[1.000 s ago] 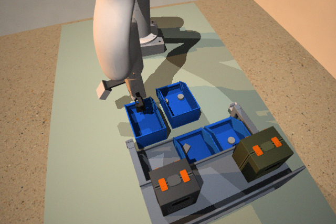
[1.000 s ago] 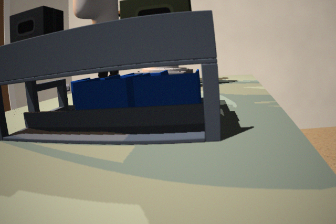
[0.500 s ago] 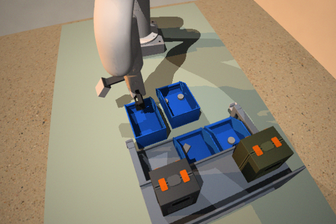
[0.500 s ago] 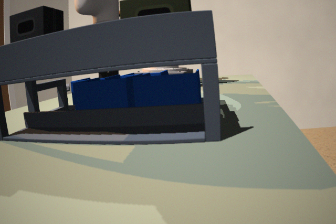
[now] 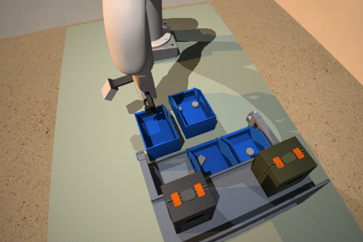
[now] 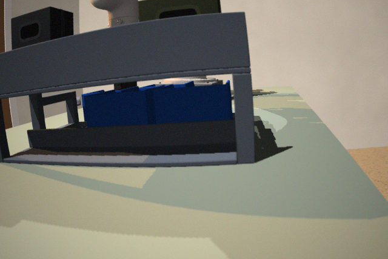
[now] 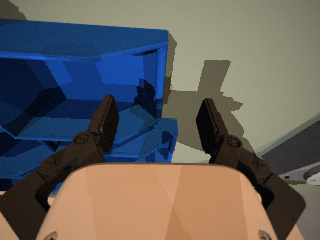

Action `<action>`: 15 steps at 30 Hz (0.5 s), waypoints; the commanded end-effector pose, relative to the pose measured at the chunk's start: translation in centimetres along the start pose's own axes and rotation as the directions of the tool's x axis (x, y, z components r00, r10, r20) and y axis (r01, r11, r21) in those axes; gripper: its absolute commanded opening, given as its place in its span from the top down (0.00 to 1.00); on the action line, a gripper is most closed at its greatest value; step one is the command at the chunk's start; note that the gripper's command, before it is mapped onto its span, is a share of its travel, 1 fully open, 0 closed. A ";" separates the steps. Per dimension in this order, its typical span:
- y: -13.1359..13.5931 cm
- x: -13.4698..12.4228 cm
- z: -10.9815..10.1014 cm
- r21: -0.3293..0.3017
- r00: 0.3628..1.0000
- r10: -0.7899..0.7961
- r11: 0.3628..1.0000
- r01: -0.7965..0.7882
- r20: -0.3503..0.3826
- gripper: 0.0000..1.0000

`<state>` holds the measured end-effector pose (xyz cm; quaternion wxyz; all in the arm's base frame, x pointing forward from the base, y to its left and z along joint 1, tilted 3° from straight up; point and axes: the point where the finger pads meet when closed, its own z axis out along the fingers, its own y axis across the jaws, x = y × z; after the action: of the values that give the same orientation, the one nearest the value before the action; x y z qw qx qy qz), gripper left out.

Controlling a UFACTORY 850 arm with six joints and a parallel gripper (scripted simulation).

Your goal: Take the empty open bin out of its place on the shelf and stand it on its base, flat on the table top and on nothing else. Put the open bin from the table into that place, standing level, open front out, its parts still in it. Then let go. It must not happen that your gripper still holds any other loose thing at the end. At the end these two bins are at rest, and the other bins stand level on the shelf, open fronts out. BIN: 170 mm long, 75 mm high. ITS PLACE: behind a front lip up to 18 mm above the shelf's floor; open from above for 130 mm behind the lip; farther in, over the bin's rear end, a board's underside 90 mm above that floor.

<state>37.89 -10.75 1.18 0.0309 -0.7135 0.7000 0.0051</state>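
Note:
The empty blue bin (image 5: 155,131) (image 7: 110,70) stands at the left in the top view, close to the shelf's front lip, with its high rear wall toward the shelf. My gripper (image 5: 150,109) (image 7: 158,107) is open at its end nearer the robot base. In the wrist view the bin's end edge lies between the spread fingers, not touched. The other table bin (image 5: 190,116) stands beside it, with round grey parts (image 5: 194,104) in it. The left place (image 5: 176,169) on the shelf holds no bin; its rear is hidden. Whether the empty bin's base touches the shelf is hidden.
Two blue bins (image 5: 212,157) (image 5: 246,145) stand side by side on the shelf, each with a grey part. A dark grey case (image 5: 189,201) and an olive case (image 5: 284,166) sit on the upper board (image 5: 240,195) (image 6: 156,43). A shelf side post (image 5: 148,179) borders the vacant place.

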 end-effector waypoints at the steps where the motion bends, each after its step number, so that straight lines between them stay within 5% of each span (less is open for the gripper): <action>1: -0.1 0.0 -1.1 -0.029 1.000 0.001 1.000 0.000 0.010 0.05; 15: -0.2 0.1 -3.9 -0.029 1.000 0.001 1.000 0.000 0.010 0.05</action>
<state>37.88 -10.92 4.04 0.0428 -0.7131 0.6997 -0.0107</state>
